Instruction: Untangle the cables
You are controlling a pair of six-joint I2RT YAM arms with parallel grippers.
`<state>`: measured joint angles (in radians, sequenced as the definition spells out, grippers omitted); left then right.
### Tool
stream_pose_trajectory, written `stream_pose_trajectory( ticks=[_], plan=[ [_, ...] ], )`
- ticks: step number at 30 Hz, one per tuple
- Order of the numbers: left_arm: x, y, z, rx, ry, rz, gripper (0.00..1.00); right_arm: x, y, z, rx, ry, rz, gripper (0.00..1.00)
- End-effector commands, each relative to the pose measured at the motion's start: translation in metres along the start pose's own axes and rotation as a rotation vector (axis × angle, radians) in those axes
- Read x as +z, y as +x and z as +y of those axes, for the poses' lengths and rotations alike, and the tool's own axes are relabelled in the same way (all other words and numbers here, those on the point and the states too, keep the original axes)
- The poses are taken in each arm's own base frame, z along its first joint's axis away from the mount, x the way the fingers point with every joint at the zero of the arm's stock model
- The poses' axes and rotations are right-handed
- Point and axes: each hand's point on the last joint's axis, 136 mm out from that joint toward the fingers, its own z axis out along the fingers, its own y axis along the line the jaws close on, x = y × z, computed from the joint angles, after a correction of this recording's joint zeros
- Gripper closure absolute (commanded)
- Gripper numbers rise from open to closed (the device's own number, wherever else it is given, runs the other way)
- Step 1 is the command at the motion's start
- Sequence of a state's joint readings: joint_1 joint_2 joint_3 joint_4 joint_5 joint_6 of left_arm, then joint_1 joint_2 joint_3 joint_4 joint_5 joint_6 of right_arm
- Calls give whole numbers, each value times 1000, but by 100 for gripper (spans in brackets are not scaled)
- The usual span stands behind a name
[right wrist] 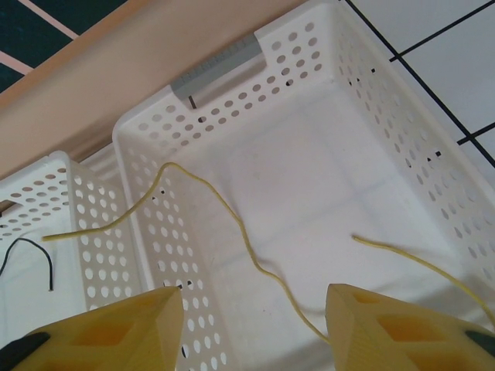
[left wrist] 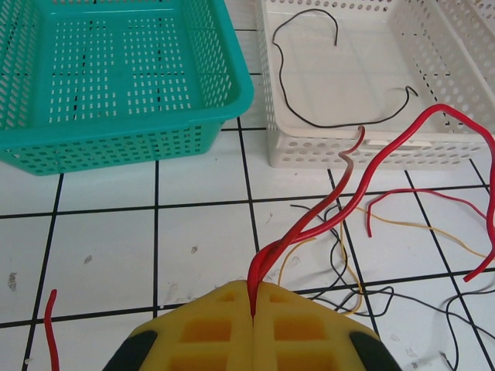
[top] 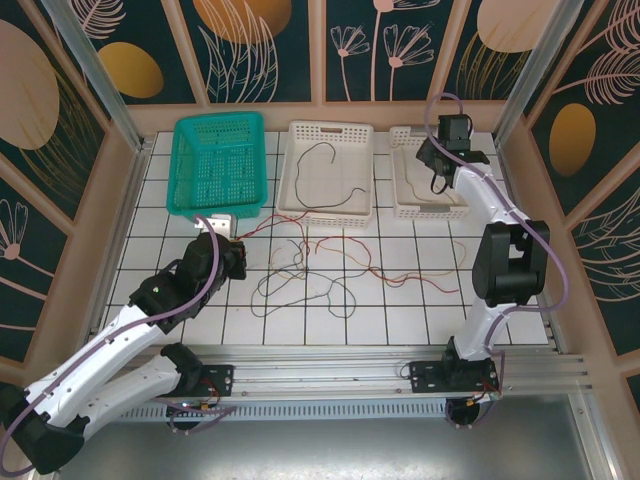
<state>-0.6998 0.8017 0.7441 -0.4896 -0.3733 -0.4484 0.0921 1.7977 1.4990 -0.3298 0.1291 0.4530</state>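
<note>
My left gripper [left wrist: 254, 297] is shut on a doubled red cable [left wrist: 340, 193] that rises from between its yellow pads and arcs away to the right. In the top view this gripper [top: 236, 262] sits at the left edge of the tangle of red, yellow and dark cables [top: 310, 272] on the tiles. My right gripper [right wrist: 255, 309] hangs open over the right white basket [right wrist: 371, 131], with nothing between its fingers. A yellow cable [right wrist: 232, 224] lies in that basket and drapes over its left wall. A black cable [left wrist: 309, 116] lies in the middle white basket [top: 300, 205].
A teal basket [top: 218, 165] stands at the back left, beside the white ones. A short piece of red cable [left wrist: 50, 325] lies on the tiles to the left of my left gripper. Wooden walls close in the table on three sides.
</note>
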Motion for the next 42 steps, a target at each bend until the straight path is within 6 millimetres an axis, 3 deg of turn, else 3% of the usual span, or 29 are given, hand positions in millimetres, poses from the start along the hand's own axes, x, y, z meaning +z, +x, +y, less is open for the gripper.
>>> stream_pose_trajectory(
  ticks=[1, 5, 15, 23, 30, 37, 42],
  plan=[
    [2, -4, -3, 5, 13, -15, 100, -23, -18, 15, 23, -83, -48, 48],
    [3, -2, -4, 9, 14, -7, 100, -9, 1, 32, 3, -177, 38, 47],
    [2, -3, -3, 8, 14, -10, 100, 54, 60, -1, -53, -38, 177, 48],
    [3, -2, -3, 10, 13, -5, 100, 100, 99, 9, -141, -33, 265, 49],
    [5, -1, -3, 15, 4, 2, 100, 129, 98, -14, -191, 130, 254, 49],
    [9, 3, -3, 22, -4, 17, 100, 133, 70, -52, -214, 364, 176, 49],
    [11, 4, -2, 30, -13, 24, 100, 139, 60, -60, -203, 383, 190, 49]
  ],
)
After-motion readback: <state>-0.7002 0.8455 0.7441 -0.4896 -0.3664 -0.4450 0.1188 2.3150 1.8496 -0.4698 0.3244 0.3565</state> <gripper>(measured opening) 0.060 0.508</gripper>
